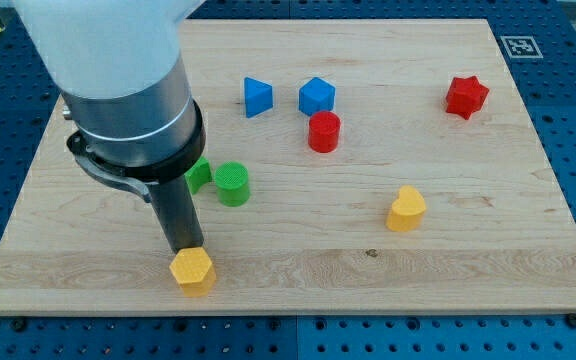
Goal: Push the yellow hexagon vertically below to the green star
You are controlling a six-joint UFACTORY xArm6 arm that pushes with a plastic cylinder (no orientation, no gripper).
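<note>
Yellow hexagon, green cyl., red star, blue cube.

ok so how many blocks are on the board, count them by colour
Yellow: 2, the hexagon at my tip and another
Green: 2
Blue: 2
Red: 2
Total: 8
</note>
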